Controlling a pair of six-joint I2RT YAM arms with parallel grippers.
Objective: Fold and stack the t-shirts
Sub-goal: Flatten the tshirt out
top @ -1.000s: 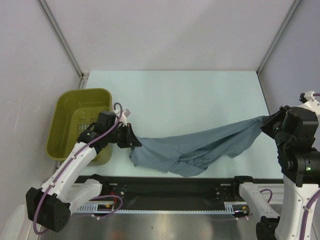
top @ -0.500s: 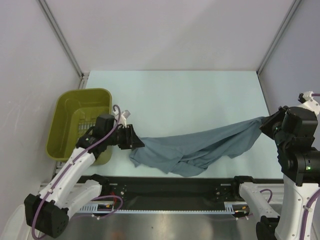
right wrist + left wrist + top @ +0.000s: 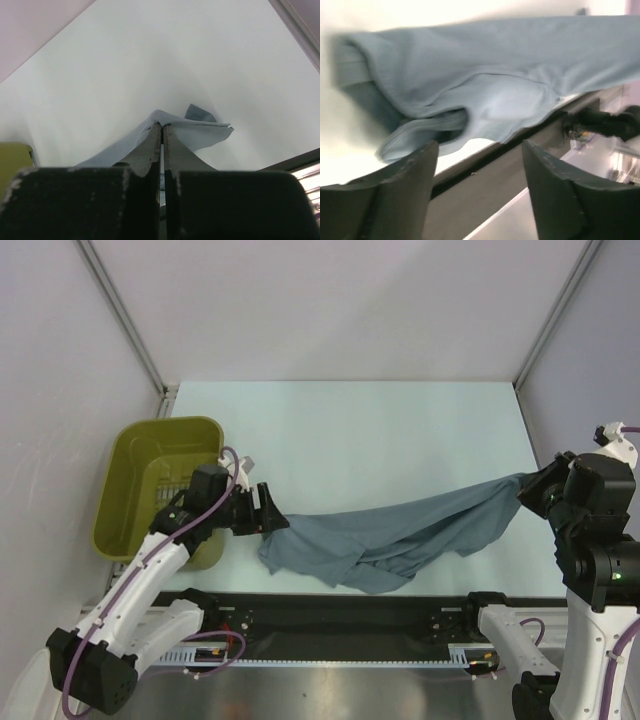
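Far left: olive plastic basket (image 3: pixel 150 480) on the pale tabletop (image 3: pixel 350 425); left pincer (image 3: pixel 272 521) just beside the basket's near right corner, jaws apart, nothing between them; in the wrist view the cloth lies just beyond the fingertips, not in them.

Centre: plain slate blue-grey cotton t-shirt (image 3: pixel 385 535), unfolded; bunched in a rumpled heap at its left end, one lobe reaching the tabletop's front edge; from there it runs as a drawn-out band up to the right.

Right: right pincer (image 3: pixel 526 486) clenched on the t-shirt's far right tip, a thin fold of cloth pinched between the closed fingers; that end looks raised off the surface, though the overhead view does not settle it.

Handling, judged: light, limp, no stiffness; sags and bunches wherever unsupported; not fragile; likely to drag on the tabletop rather than slide freely. Take hold at a hem or sleeve edge of the left heap, opposite the pinched tip, so the cloth can be spread flat; layers overlap there, so I cannot tell which edge is which.
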